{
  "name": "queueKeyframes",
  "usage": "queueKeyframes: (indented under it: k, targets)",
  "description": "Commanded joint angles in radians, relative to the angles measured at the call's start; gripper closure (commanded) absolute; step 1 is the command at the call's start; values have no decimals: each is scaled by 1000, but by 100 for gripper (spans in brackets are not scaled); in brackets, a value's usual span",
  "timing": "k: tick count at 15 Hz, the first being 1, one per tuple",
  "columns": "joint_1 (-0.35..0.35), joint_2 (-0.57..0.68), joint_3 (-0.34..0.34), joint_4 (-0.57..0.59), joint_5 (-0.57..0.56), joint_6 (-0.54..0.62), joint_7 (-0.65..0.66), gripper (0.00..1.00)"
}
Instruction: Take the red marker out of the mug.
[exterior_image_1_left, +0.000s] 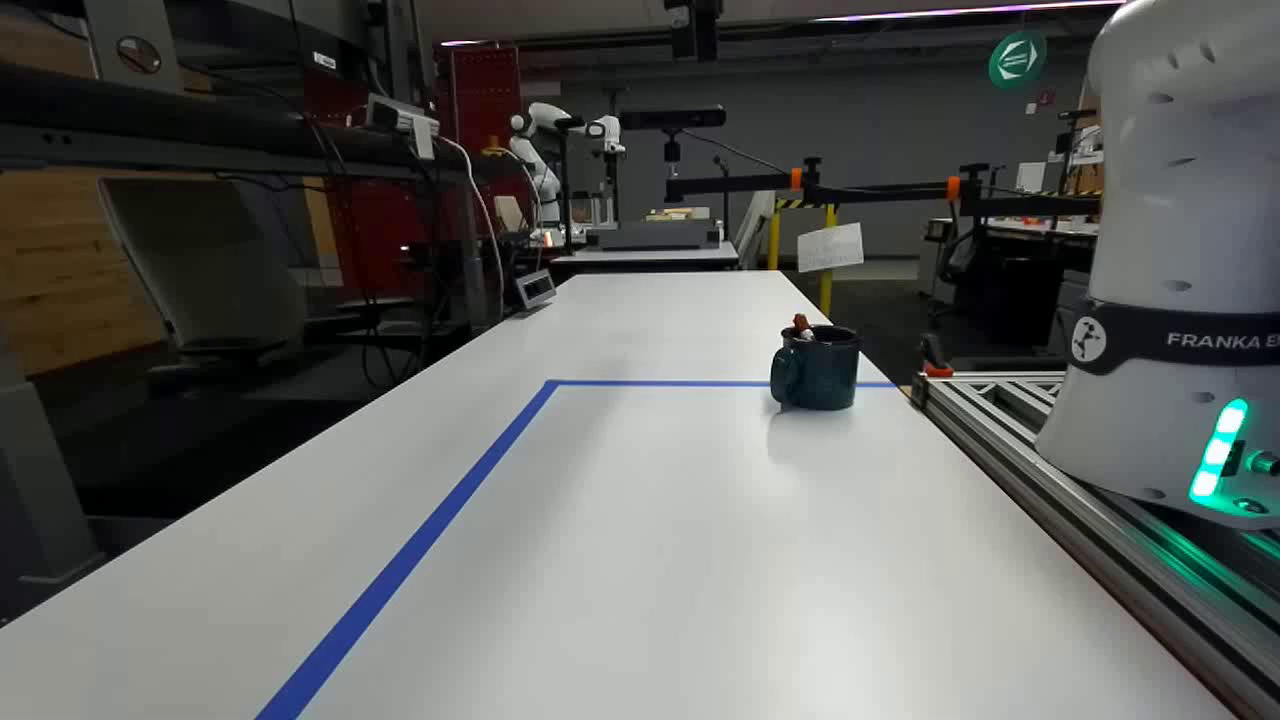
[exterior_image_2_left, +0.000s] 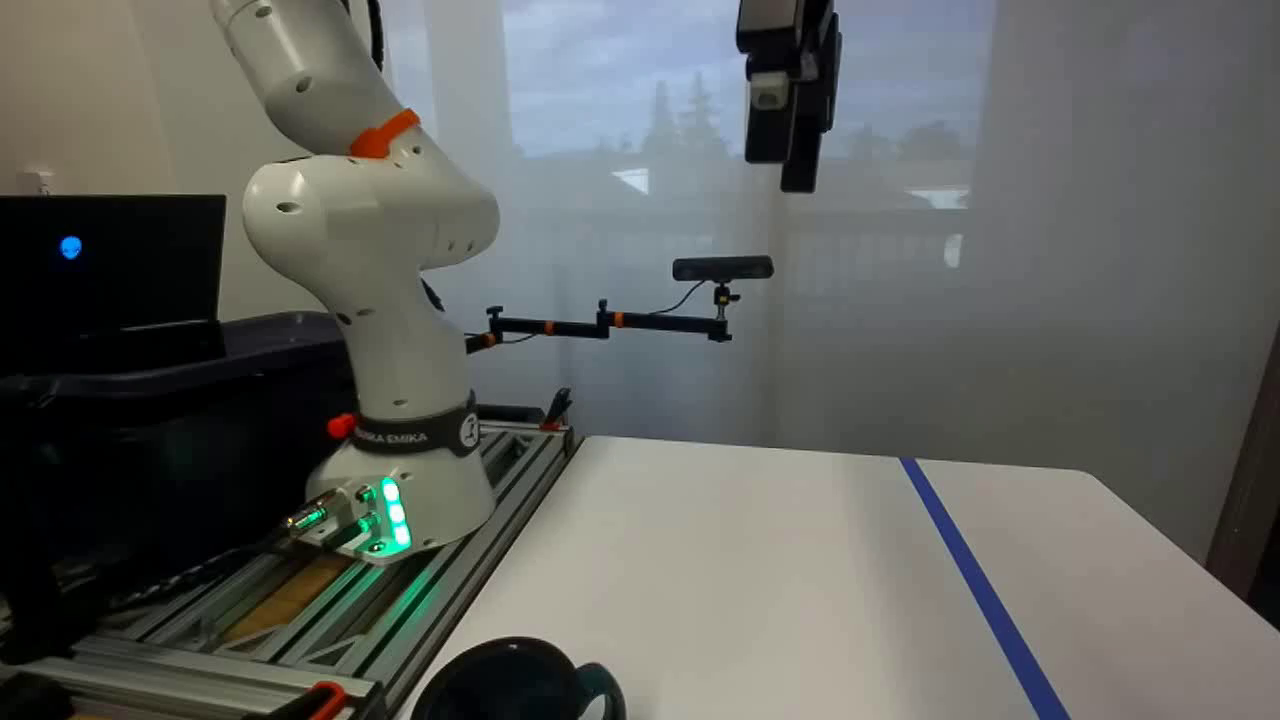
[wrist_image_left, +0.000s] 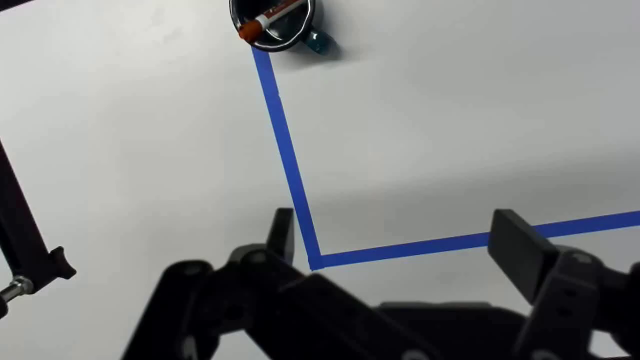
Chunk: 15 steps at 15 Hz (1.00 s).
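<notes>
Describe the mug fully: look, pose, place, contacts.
The mug is squat, dark teal outside and dark inside, with a shiny dark rim and one handle; ceramic or enamel, I can't tell. It stands upright on the white table, near the edge by the robot base, at the blue tape; whether its base overlaps the tape is unclear. The red marker leans inside, its cap above the rim. The gripper is open, apart from the mug.
</notes>
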Motion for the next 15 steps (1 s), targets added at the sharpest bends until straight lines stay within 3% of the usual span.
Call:
queueKeyframes:
  k: [1,6,11,15]
  targets:
    - [15,0,-12,3,-6,-4,5,0]
    - [15,0,-12,5,-6,-4,5,0]
    - [-4,60,-123,-95,171,127,12,0]
    - [-31,152,-188,-180,227,234,-11,0]
